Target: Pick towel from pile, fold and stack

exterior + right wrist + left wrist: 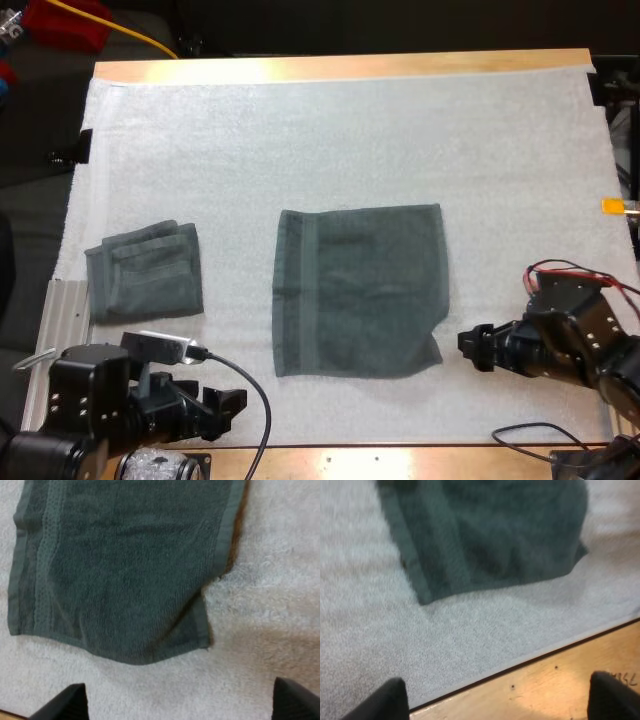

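High view is showing the spread towel lying flat on the mat, likely readied for folding; left pincer and right pincer are hovering released near its front corners, folded towel sitting aside as stack base

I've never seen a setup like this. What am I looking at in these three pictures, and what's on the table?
This is a robot with two arms at a wooden table covered by a white mat. The wide picture looks down from behind the arms; the other two come from cameras riding on each wrist. The left gripper and right gripper each end in two black fingers, standing apart and holding nothing. One dark grey-green towel lies spread flat in the middle; both wrist cameras look at its near edge. A smaller folded towel lies to its left.
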Tool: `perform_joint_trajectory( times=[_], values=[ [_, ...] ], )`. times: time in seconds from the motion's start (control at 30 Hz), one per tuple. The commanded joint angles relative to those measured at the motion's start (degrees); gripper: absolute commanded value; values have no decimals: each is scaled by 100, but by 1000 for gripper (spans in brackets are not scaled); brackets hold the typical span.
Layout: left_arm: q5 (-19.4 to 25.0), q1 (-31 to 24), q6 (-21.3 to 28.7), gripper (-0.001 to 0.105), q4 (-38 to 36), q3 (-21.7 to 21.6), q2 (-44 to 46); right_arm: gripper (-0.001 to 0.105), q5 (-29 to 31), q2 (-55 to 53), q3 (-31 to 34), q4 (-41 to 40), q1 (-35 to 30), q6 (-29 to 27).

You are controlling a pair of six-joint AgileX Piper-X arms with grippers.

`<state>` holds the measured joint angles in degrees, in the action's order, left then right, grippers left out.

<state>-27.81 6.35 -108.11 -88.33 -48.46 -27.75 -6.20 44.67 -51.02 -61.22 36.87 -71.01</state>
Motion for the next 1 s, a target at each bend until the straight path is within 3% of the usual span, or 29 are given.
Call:
perform_joint_trajectory(
  times=[0.0,0.17,0.6,0.97],
  values=[
    [20,-10,20,70,47,51,13,71,-50,-11,76,122,16,43],
    [-27,-10,20,70,230,353,11,71,-192,-11,672,648,16,263],
    [-103,-10,20,70,331,400,11,71,-364,-11,1671,1760,6,839],
    [-289,-10,9,70,331,400,11,71,-526,-11,2600,3100,2,1957]
  ],
)
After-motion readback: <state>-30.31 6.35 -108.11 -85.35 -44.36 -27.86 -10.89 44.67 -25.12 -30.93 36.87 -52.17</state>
